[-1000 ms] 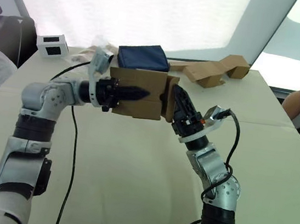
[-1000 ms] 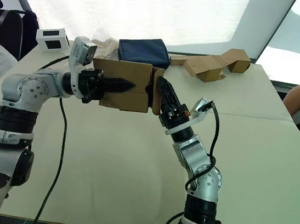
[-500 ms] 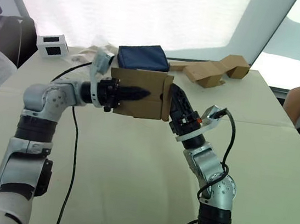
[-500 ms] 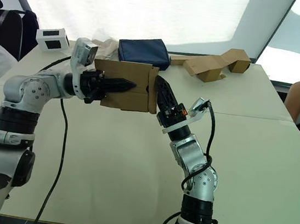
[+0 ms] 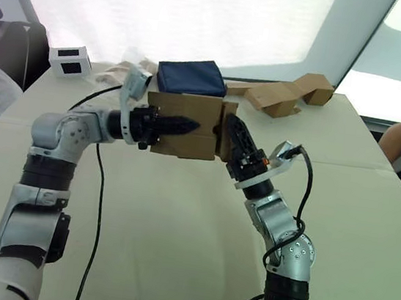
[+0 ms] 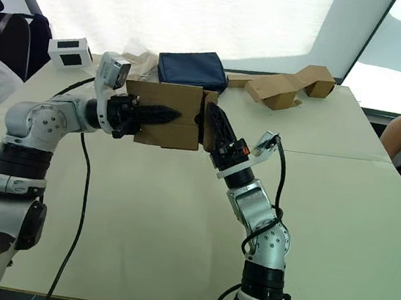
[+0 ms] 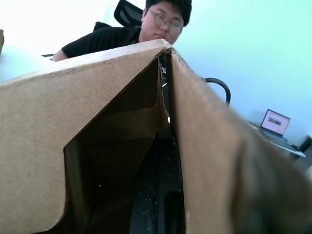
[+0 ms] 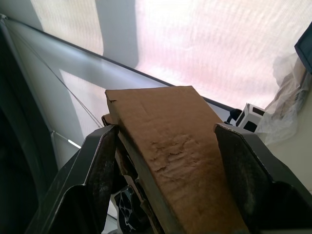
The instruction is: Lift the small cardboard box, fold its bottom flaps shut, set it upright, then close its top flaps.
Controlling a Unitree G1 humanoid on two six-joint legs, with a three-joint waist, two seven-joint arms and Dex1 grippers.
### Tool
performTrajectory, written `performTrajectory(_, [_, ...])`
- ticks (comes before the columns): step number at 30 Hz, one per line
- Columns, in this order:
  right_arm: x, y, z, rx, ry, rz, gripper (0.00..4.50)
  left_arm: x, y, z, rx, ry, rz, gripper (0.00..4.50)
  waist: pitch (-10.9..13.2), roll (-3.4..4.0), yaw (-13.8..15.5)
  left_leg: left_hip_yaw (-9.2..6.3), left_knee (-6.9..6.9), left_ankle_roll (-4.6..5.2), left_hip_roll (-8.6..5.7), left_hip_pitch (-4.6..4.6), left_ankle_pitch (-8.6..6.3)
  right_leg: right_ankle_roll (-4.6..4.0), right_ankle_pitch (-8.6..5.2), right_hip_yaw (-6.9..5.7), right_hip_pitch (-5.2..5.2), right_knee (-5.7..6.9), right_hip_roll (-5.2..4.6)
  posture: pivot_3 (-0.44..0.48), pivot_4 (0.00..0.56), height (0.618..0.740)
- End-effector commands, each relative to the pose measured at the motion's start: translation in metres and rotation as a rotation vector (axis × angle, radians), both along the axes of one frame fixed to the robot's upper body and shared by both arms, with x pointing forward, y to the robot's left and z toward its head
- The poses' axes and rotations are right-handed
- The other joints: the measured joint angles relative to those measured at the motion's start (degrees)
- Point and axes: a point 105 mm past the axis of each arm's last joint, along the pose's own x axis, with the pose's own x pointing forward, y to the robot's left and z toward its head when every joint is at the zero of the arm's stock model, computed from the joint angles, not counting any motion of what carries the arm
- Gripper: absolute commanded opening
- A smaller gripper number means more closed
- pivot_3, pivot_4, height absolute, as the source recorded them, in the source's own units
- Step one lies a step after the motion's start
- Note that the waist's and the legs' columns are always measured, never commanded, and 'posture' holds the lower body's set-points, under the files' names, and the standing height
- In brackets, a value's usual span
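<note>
Box position: small cardboard box (image 5: 187, 124) held off the table (image 5: 172, 250), in the air between both arms, in front of a navy blue bag (image 5: 191, 76).
Change since 1.0 s ago: right gripper (image 5: 236, 134) has shifted a little inward, toward the box's right end; the side flap (image 5: 223, 129) there now sits closer against the box body than before. Box and left arm barely moved.
Left gripper: left gripper (image 5: 178, 125) clamped on the near panel of the box, one finger across the outside face; the wrist view looks into the box interior with a dark finger inside.
Right gripper: fingers spread wide, straddling a cardboard flap edge in the right wrist view; pressed to the box's right end, not pinching.
Hidden: left fingertips partly lost inside the box; whether the end flaps are fully folded cannot be told.
Cut off: person in black shirt (image 7: 119, 39) beyond the box, seen in part.
Background: folded cardboard pieces (image 5: 291, 92) and small white box (image 5: 70, 60) at the table's far side.
</note>
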Motion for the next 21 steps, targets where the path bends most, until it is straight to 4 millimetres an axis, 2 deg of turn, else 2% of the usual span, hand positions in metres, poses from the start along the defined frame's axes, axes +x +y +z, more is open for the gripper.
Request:
performTrajectory(1, [-0.003,0.004,0.010,0.018,-0.039,0.011,3.15,-0.005,0.000,0.010,-0.014,-0.054,-0.010,0.00,0.0,0.00,0.0,0.00,0.00,0.00,0.00,0.00,0.00,0.00,0.00,0.00,0.00,0.00,0.00,0.000,0.150,0.740])
performTrajectory(21, [-0.011,0.022,0.020,-0.003,-0.098,0.071,3.15,0.003,-0.012,0.008,-0.045,-0.055,0.011,0.00,0.0,0.00,0.0,0.00,0.00,0.00,0.00,0.00,0.00,0.00,0.00,0.00,0.00,0.00,0.00,0.000,0.150,0.740])
